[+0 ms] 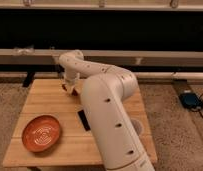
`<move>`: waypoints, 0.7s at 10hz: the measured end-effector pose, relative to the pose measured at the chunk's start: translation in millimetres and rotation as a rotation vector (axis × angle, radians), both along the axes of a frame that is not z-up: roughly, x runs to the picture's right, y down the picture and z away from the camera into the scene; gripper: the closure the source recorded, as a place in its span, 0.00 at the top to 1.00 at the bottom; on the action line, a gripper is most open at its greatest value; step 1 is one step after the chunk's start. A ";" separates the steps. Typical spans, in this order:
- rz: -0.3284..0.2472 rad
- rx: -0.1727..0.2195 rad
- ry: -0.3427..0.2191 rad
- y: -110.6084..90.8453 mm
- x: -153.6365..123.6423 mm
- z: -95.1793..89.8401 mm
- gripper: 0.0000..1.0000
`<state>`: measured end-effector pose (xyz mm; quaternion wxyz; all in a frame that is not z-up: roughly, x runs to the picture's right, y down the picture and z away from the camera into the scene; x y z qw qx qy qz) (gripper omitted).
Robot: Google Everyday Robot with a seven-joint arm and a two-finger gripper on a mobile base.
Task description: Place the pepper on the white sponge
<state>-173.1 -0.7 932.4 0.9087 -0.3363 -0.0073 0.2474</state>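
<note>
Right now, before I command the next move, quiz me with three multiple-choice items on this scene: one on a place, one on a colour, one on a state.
1. Where is the pincer?
A. Low at the far left part of the wooden table
B. Over the floor to the right of it
C. Raised high above its near edge

2. What colour is the round plate?
A. Blue
B. Orange
C. White

3. How does the pincer stand?
A. Wide open
B. Out of view
C. Shut

Answers:
1 A: the arm reaches across the table and its tip sits low over the far left boards.
2 B: the plate at the near left is plainly orange.
3 C: its fingers are closed together just above the tabletop.
</note>
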 end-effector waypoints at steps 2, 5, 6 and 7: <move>0.036 -0.014 0.020 -5.2 39.2 -30.9 0.00; 0.117 -0.037 0.093 -14.4 91.9 -50.1 0.00; 0.141 -0.045 0.119 -16.4 101.8 -45.3 0.00; 0.170 -0.060 0.160 -15.0 113.6 -34.6 0.00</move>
